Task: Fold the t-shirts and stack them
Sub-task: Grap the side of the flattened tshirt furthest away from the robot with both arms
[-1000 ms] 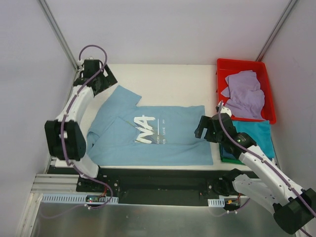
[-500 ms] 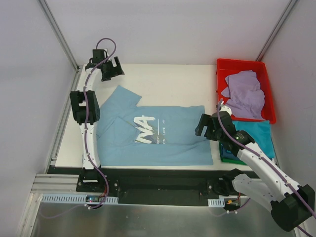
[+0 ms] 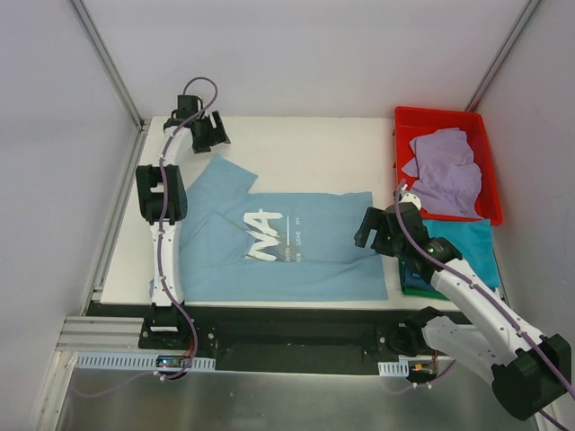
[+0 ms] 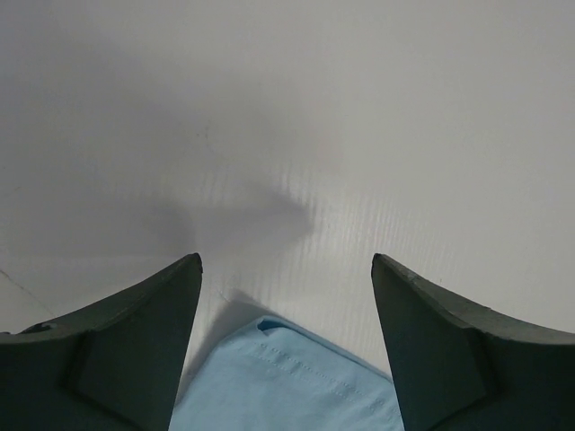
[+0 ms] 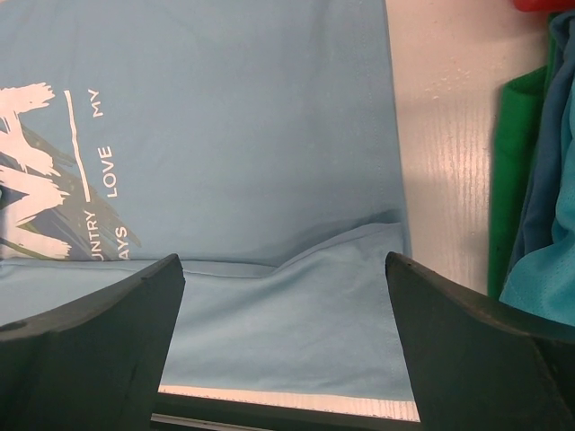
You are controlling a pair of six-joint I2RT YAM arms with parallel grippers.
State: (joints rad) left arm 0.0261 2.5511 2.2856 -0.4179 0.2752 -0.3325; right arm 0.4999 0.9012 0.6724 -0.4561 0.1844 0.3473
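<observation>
Light blue tee (image 3: 278, 247) with white lettering lies face up mid-table (image 3: 305, 144). Its near edge is turned in and one sleeve points toward the far-left corner, so I judge its folding barely begun. The left gripper (image 3: 208, 136) hovers at that sleeve tip, jaws wide and empty. The right gripper (image 3: 370, 241) hangs over the right hem, equally wide and holding nothing. A folded stack (image 3: 467, 247) of teal, blue and dark green tees sits at the right edge. Behind it, the red bin (image 3: 404, 121) holds a crumpled lavender tee (image 3: 445, 171), not yet folded.
</observation>
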